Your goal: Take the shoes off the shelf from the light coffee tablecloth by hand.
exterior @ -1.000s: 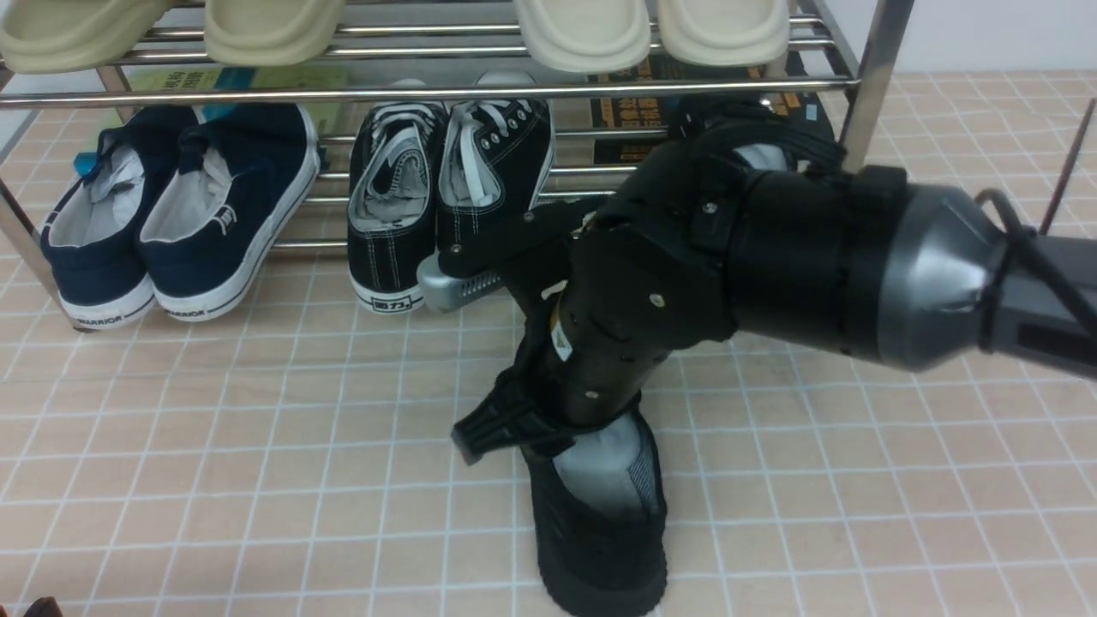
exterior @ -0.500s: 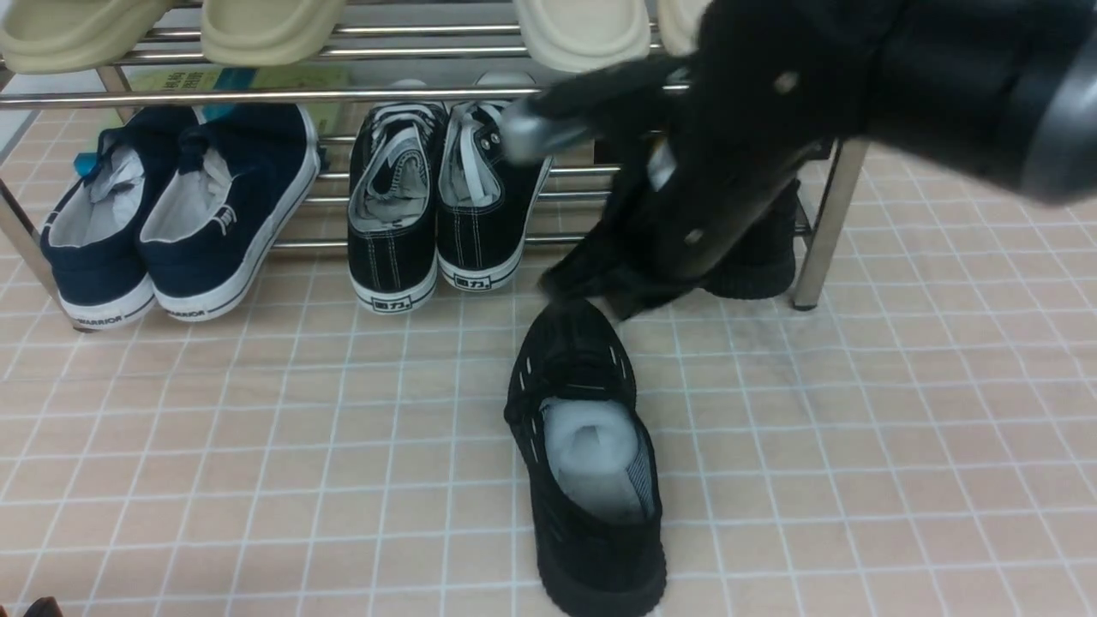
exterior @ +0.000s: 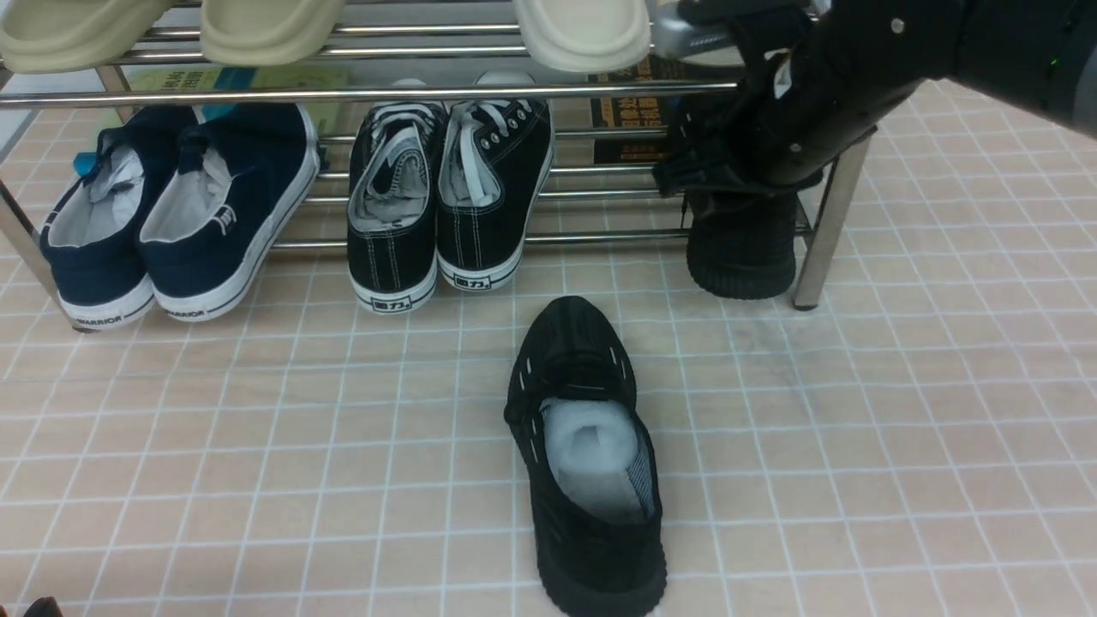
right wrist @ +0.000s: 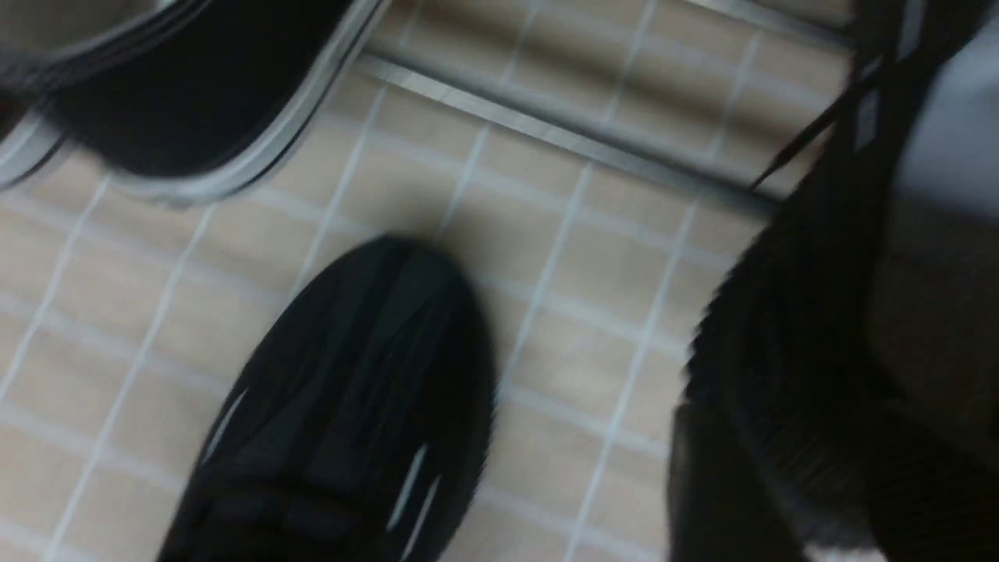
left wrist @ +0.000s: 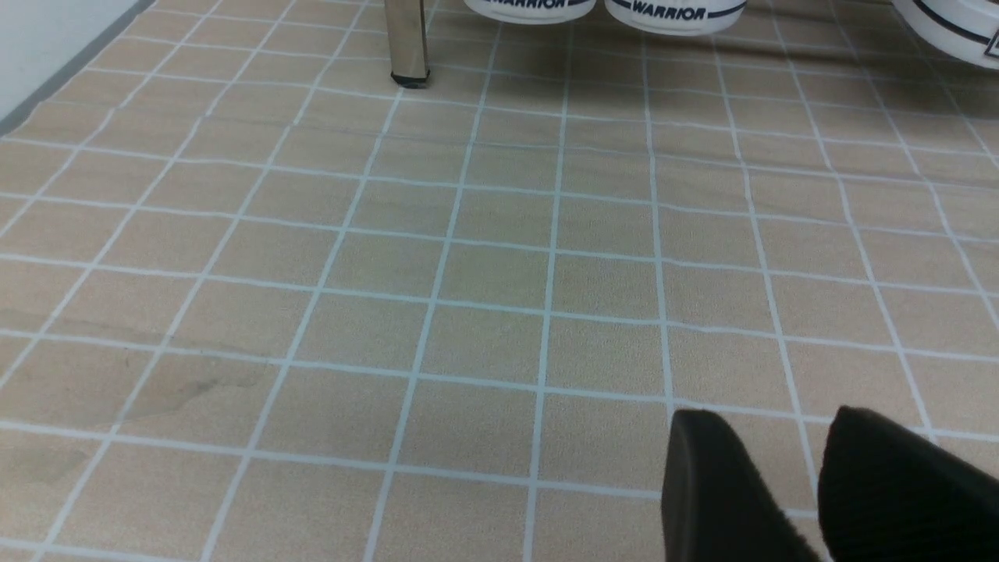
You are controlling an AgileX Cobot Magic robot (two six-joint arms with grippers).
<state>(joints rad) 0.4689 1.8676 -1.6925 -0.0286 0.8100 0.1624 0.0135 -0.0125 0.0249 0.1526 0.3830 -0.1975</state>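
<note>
One black knit shoe (exterior: 591,454) lies on the light coffee tablecloth (exterior: 257,428) in front of the shelf (exterior: 827,223), toe toward it; the right wrist view shows its toe (right wrist: 351,406). The other shoe (exterior: 741,248) rests on the shelf's lower tier at the right end, heel toward me. My right gripper (exterior: 694,176) hangs just over that heel. In the blurred right wrist view its fingers (right wrist: 702,484) stand wide apart with the ribbed heel (right wrist: 788,336) between them. My left gripper (left wrist: 773,421) hovers low over bare cloth, open and empty.
Navy white-soled slip-ons (exterior: 171,214) and black canvas sneakers (exterior: 446,197) sit on the lower tier to the left. Beige slippers (exterior: 583,30) line the upper tier. The right arm crosses over the shelf's right end. A chrome leg (left wrist: 408,47) stands ahead of the left gripper.
My right gripper let go of the shoe on the cloth, rose, and swung back and right to the shelf above the second shoe. The freed shoe stays where it was set.
</note>
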